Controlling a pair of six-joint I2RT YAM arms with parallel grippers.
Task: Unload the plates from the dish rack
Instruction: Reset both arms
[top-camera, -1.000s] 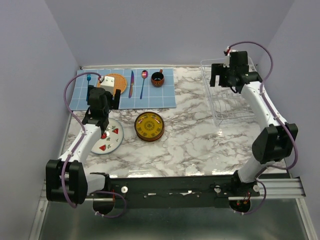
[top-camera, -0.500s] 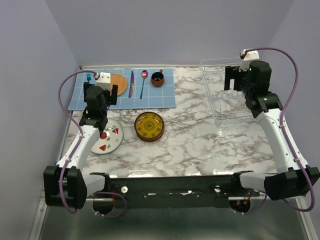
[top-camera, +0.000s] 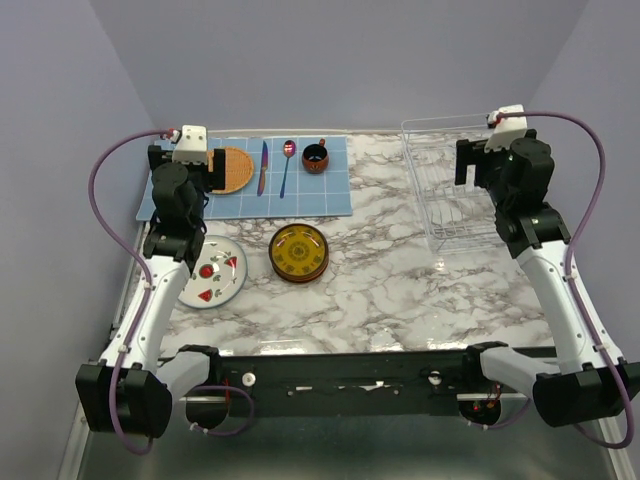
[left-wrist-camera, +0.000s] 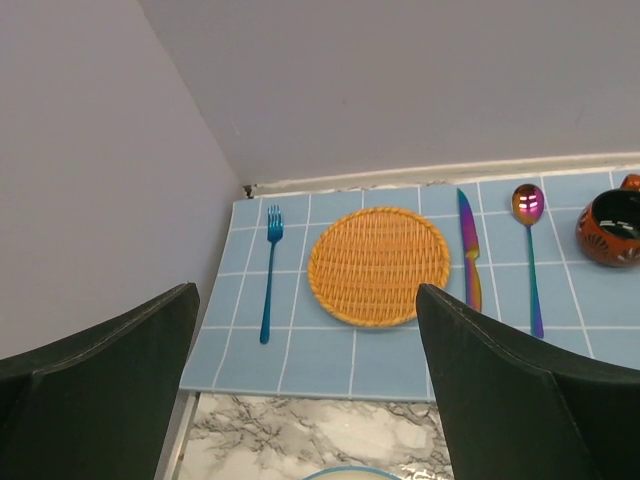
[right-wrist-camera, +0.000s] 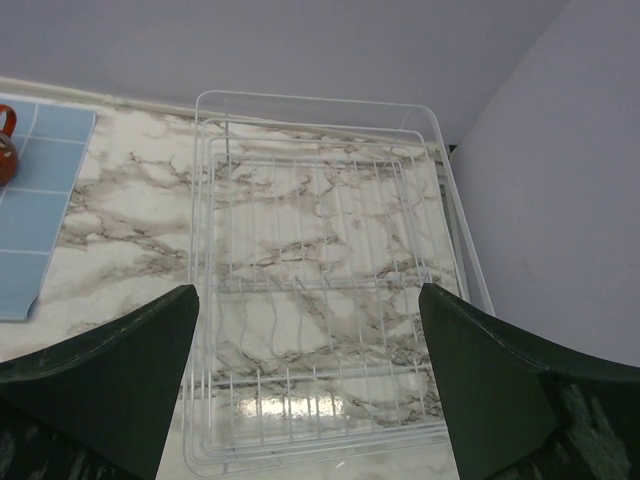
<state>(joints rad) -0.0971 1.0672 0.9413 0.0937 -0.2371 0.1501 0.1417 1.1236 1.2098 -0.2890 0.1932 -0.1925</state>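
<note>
Both arms have drawn back, left gripper (left-wrist-camera: 305, 292) and right gripper (right-wrist-camera: 309, 292) spread, empty; plates (top-camera: 298, 250) look rigid, slick, chippable, so pinch the rim.

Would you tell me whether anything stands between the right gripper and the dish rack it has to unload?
Nothing visible does. The right gripper hangs open high up in front of the dish rack, with only air between them. The rack's slots themselves hold nothing that shows.
</note>
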